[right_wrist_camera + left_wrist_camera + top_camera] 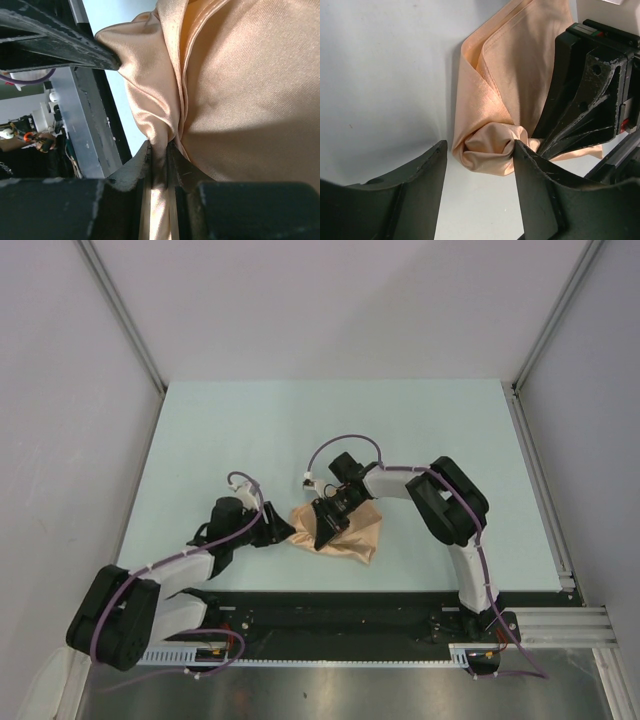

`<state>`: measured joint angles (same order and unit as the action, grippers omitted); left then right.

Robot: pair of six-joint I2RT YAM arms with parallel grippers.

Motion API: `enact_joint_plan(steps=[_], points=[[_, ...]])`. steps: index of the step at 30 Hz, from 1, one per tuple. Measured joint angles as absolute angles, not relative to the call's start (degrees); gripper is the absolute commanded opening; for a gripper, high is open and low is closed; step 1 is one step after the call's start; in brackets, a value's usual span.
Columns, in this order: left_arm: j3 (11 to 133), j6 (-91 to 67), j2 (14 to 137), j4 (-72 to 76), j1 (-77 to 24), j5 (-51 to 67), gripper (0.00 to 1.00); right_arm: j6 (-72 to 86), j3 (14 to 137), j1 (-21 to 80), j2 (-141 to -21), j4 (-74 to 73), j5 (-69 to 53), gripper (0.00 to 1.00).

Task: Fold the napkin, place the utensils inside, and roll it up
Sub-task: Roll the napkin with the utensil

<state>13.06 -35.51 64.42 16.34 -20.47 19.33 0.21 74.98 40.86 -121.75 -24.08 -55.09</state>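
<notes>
Peach satin first: finds napkin (362, 535) loosely folded, bunched near centre; notes right gripper (160, 150) pinching a fold, left gripper (480, 150) spread around its corner (no utensil visible); judges insertion, rolling outstanding.

Overhead view. Pale green table (250, 430) with a crumpled peach napkin (360, 533) near the centre of its front edge. The right arm (445, 502) bends leftward, its right gripper (322, 536) down on the napkin's left part. The left arm (170, 575) reaches rightward; the left gripper (282, 531) is around the cloth's left corner.
</notes>
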Motion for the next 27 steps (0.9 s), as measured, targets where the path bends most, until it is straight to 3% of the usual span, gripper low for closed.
enact_joint_plan(steps=[7, 15, 17, 20, 27], points=[[13.08, -35.55, 70.06, 21.45, -20.58, 19.84, 0.46, 0.21, 76.09, 40.51, -122.8, -25.5, -56.16, 0.14], [13.08, -35.94, 73.65, 24.91, -20.86, 20.18, 0.14, 0.23, 76.64, 40.16, -123.37, -26.17, -56.77, 0.2], [13.13, -35.99, 74.04, 25.19, -20.88, 20.21, 0.09, 0.21, 76.64, 40.05, -123.37, -26.2, -56.9, 0.26], [13.65, -35.99, 74.74, 25.21, -20.88, 20.53, 0.05, 0.27, 76.64, 39.59, -123.09, -26.44, -56.97, 0.38], [15.7, -35.94, 75.4, 22.17, -20.91, 20.71, 0.0, 0.25, 76.27, 38.89, -115.33, -28.77, -48.56, 0.47]])
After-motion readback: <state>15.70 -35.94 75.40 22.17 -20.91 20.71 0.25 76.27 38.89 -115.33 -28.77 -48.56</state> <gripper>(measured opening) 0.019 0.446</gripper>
